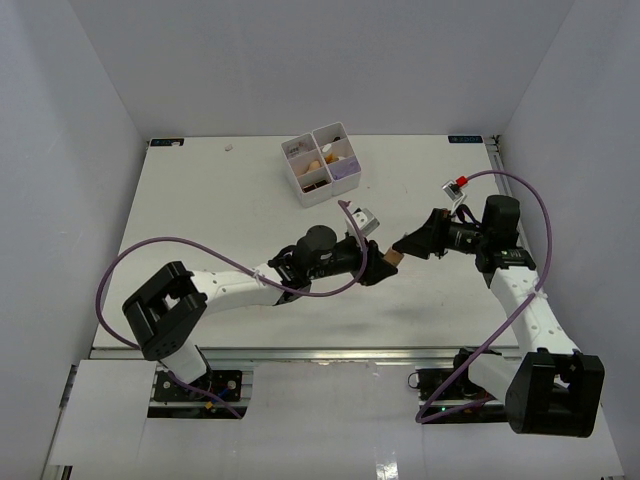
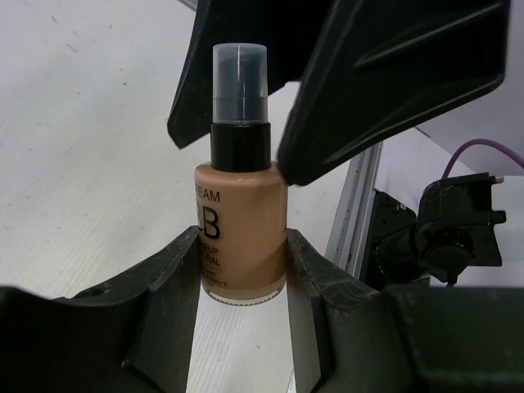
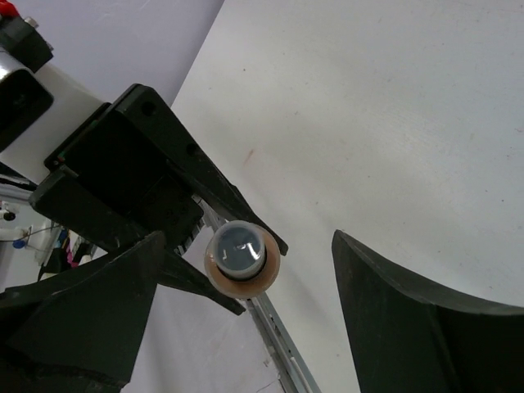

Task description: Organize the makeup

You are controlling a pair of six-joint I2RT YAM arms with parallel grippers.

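A tan bottle with a dark pump and clear cap (image 2: 241, 237) is gripped at its lower body by my left gripper (image 2: 243, 274), held above the table at mid-right (image 1: 393, 260). My right gripper (image 3: 248, 246) is open, its fingers (image 2: 393, 74) standing on either side of the bottle's cap without clamping it. In the right wrist view the bottle (image 3: 241, 255) shows cap-first between the wide-apart fingers. The left gripper (image 1: 375, 265) and right gripper (image 1: 413, 244) meet over the table. Other makeup lies in the white box; beige sponges (image 1: 313, 165) show there.
The white divided box (image 1: 318, 196) stands at the back centre. A tiny pale object (image 1: 229, 147) lies near the back left. Purple cables loop beside both arms. The table's metal front rail (image 3: 278, 336) runs along its front edge.
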